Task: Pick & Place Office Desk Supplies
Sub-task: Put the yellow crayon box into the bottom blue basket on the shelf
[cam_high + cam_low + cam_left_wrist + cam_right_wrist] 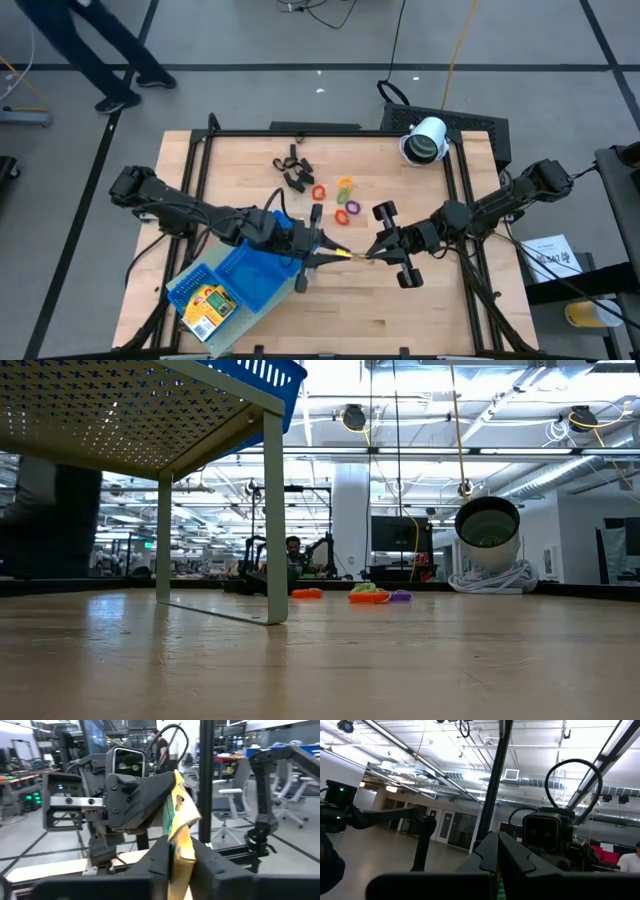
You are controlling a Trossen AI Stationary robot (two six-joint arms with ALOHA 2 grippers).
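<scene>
Overhead, two dark arms meet at the middle of a wooden table. The left gripper and right gripper both pinch one small yellow printed pack, held in the air between them, a handover in progress. In the left wrist view, the left fingers are clamped on that pack, and the right jaws are closed on its other end. At seven o'clock, a blue plastic three-compartment tray already holds a second yellow printed pack. Still loose on the table: black clip-like pieces at eleven o'clock and small coloured rings just above centre. A white cylindrical device lies at one o'clock. Most sorting appears unfinished.
</scene>
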